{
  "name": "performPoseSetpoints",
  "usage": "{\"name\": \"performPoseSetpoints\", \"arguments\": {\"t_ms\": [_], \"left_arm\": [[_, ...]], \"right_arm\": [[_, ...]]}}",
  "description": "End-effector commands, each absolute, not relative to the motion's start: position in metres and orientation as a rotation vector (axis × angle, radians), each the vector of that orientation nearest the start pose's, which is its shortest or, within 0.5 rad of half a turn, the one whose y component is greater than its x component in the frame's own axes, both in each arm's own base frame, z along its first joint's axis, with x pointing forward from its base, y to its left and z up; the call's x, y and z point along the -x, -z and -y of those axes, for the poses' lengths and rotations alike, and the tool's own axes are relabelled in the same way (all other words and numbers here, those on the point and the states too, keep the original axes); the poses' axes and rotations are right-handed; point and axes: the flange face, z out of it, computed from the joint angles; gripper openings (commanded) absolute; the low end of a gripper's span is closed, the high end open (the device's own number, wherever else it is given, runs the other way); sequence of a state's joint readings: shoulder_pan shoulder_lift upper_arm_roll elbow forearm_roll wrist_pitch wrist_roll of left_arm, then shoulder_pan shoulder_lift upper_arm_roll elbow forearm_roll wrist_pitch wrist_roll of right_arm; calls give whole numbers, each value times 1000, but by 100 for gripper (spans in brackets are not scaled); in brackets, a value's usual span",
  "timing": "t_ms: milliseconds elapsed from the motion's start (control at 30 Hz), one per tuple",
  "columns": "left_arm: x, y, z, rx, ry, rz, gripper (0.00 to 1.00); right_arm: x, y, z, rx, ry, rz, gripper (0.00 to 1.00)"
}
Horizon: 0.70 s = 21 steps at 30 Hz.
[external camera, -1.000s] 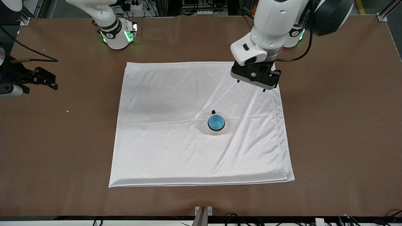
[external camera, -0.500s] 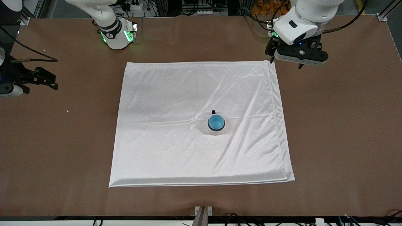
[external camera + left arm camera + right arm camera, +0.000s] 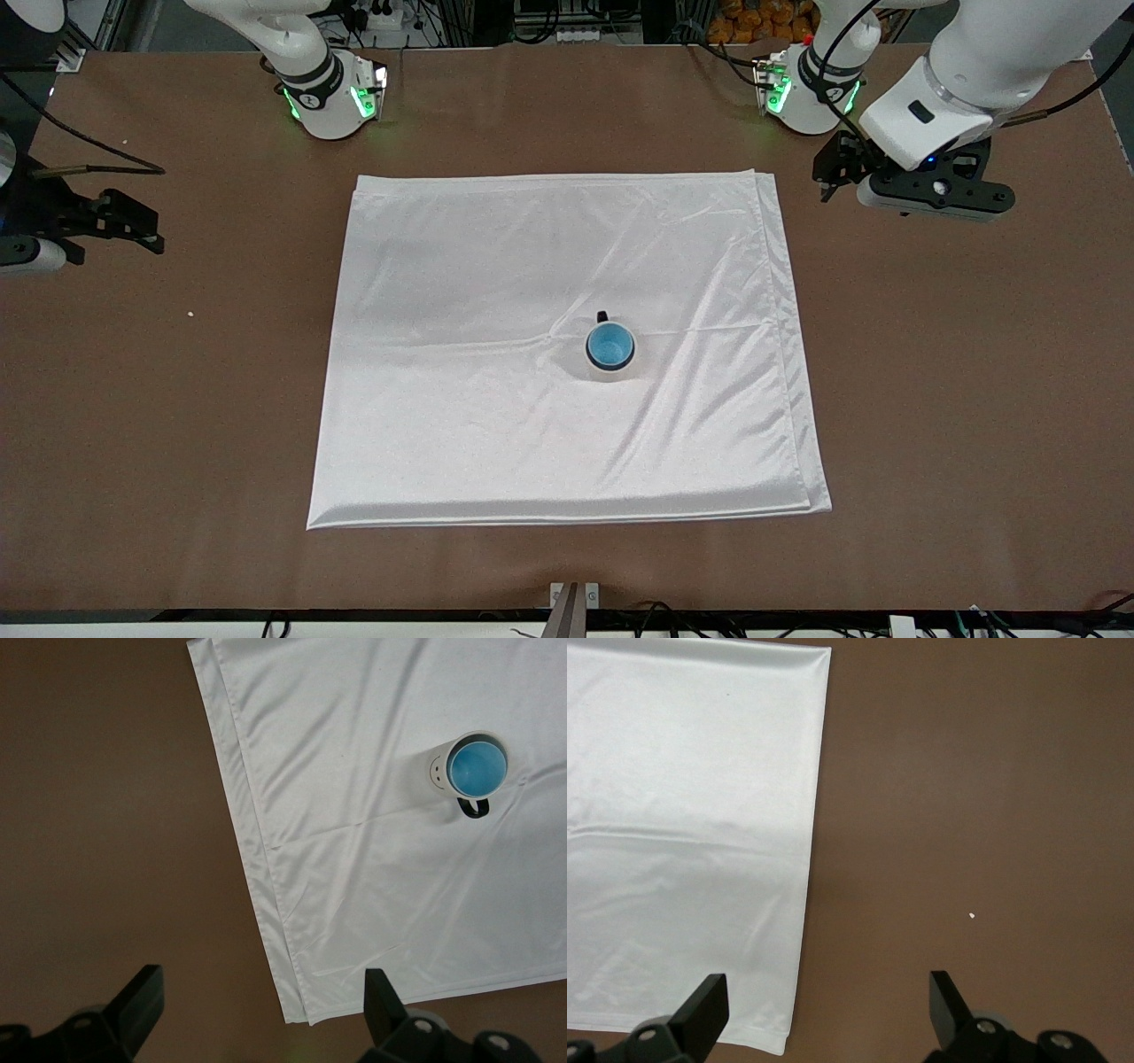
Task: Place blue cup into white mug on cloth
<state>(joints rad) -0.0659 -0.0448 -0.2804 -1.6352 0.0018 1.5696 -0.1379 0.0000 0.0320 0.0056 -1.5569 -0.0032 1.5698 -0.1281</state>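
The blue cup [image 3: 609, 346] [image 3: 477, 765] stands upright inside the white mug [image 3: 608, 373] [image 3: 436, 771], its bright blue inside showing. The mug has a small dark handle and rests on the white cloth [image 3: 461, 354] [image 3: 354, 771] [image 3: 682, 815], toward the left arm's end of it. My left gripper [image 3: 930, 190] [image 3: 261, 1001] hangs open and empty over the bare brown table beside the cloth's corner, well away from the mug. My right gripper [image 3: 142, 232] [image 3: 826, 1001] waits open and empty over the table at the right arm's end, off the cloth.
Brown table surface [image 3: 957, 399] surrounds the cloth on every side. A tiny white speck [image 3: 190, 313] [image 3: 972, 916] lies on the table near my right gripper. The two arm bases [image 3: 332, 97] stand along the table's edge farthest from the front camera.
My left gripper has swung from above the cloth's corner out over the bare table toward the left arm's end. The cup, mug, cloth and right arm have not moved.
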Motion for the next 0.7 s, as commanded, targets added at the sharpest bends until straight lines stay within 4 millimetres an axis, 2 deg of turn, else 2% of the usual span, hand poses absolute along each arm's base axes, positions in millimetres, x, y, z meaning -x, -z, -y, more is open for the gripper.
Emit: {"name": "performPoseSetpoints", "arguments": {"t_ms": [0, 233, 400, 533, 667], "left_arm": [[-506, -619, 180, 3126, -51, -326, 100], [-515, -622, 155, 3144, -42, -258, 100], [-519, -622, 146, 3140, -37, -232, 100], [-523, -629, 146, 3137, -11, -219, 100], [-528, -625, 140, 3140, -23, -188, 100]], "right_arm": [[-557, -617, -3, 3120, -20, 228, 100], [-557, -617, -3, 3120, -18, 228, 100], [-557, -617, -4, 3120, -15, 230, 100], [-557, -617, -4, 3120, -15, 230, 100], [-557, -617, -3, 3120, -15, 228, 100]]}}
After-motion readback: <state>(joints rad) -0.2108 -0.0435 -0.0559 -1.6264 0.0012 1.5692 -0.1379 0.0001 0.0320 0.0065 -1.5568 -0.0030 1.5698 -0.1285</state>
